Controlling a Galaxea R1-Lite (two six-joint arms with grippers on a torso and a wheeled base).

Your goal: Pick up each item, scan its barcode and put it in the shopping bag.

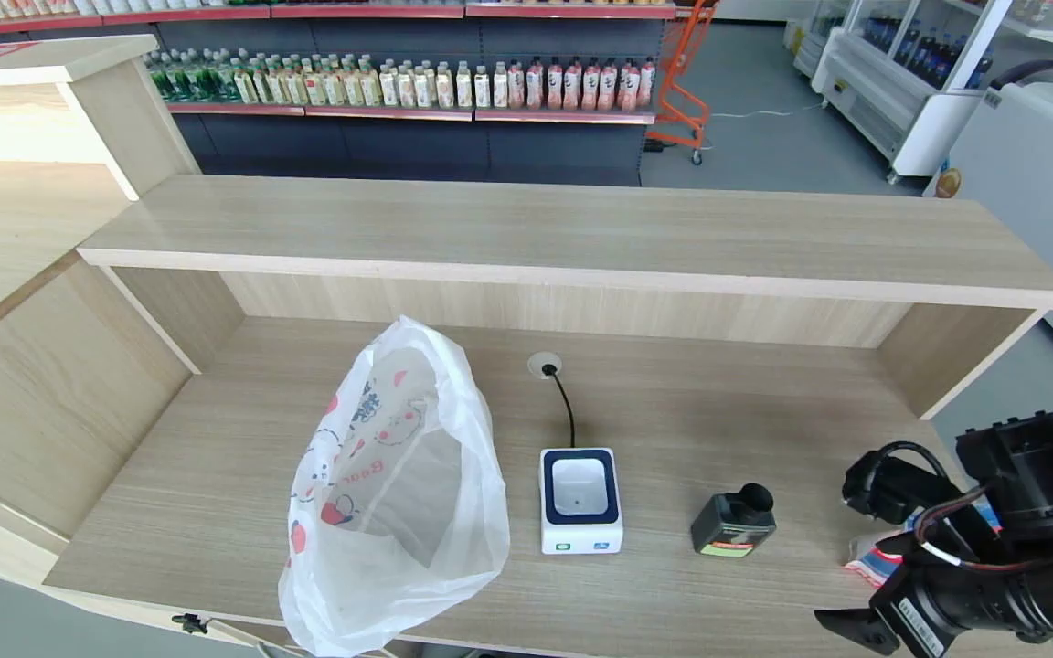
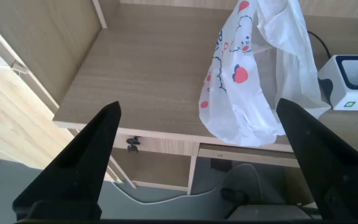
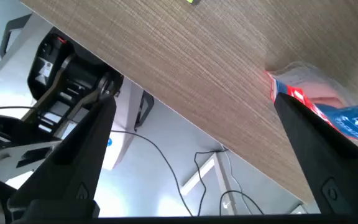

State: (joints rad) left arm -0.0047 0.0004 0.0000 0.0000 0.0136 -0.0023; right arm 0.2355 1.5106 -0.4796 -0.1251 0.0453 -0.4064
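The shopping bag stands open on the counter, left of centre; the scanner is just to its right, a dark bottle farther right, and a red-and-blue packet at the near right edge. The left gripper is spread wide and empty at the near left edge, near the bag. The right gripper is likewise wide and empty, at the near right edge beside the packet.

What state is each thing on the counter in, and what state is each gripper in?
shopping bag: standing, mouth open.
scanner: upright, cable attached.
dark bottle: upright, cap on.
packet: lying at the counter edge, partly hidden.
left gripper: open, holding nothing.
right gripper: open, holding nothing.
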